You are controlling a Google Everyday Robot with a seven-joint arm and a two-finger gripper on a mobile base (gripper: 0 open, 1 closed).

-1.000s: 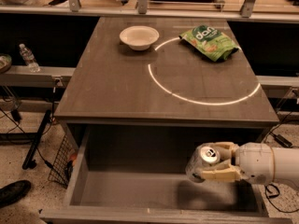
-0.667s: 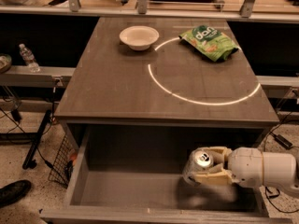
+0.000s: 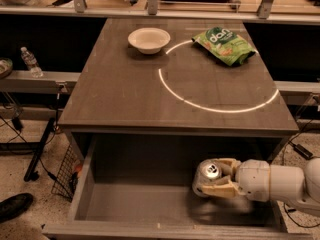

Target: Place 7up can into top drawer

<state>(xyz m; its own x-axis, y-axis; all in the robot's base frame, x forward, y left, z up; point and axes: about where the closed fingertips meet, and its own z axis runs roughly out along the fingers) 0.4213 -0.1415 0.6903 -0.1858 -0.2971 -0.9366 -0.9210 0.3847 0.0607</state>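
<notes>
In the open drawer [image 3: 82, 191] under the desk [image 3: 120, 94], toward its right end, the gripper [image 3: 208, 178] is opening around the can [image 3: 210, 170]. One tan finger lies above the can and one below. The can is tilted, its silver top facing up and toward the camera. It sits low over the drawer floor, but I cannot tell if it touches. Compared with a second ago, the gripper and can have shifted a little left and slightly lower. The white arm reaches further in from the right edge.

On the desk nothing has moved. The bowl [image 3: 149, 39] sits at the back. The green bag [image 3: 225, 45] lies to its right, on the far edge of the white ring [image 3: 165, 85]. A bottle [image 3: 31, 62] stands on the ledge at the left.
</notes>
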